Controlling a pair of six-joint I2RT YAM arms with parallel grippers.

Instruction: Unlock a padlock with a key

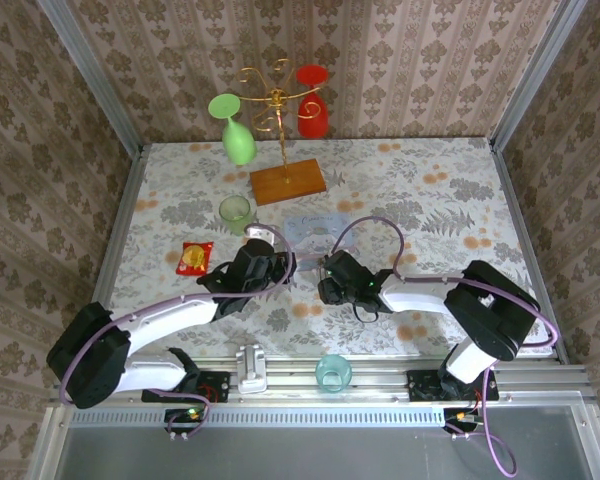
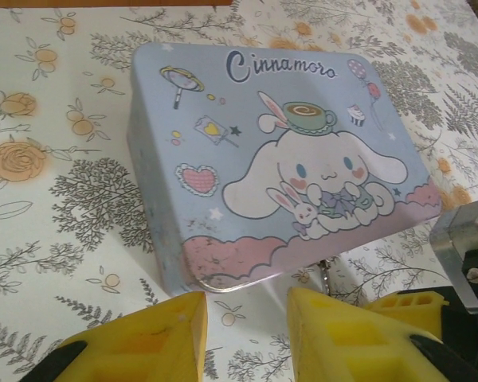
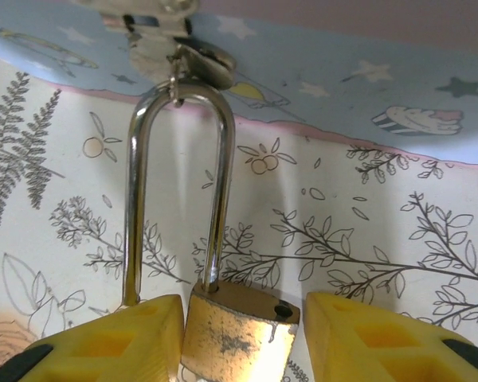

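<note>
While the padlock (image 3: 237,334) is lying hooked to the tin (image 3: 342,72), shackle pointing straight away, the right end effector (image 3: 240,309) is straddling its body; clenched or not, I cannot tell.

The padlock (image 3: 237,330) is cut off at 6 o'clock. One leg of its shackle (image 3: 133,207) hides behind a jaw of the right gripper (image 3: 243,346) at 7 o'clock. The blue tin (image 3: 366,79) runs off the picture at 12 o'clock. I cannot tell if the jaws squeeze the padlock.
</note>
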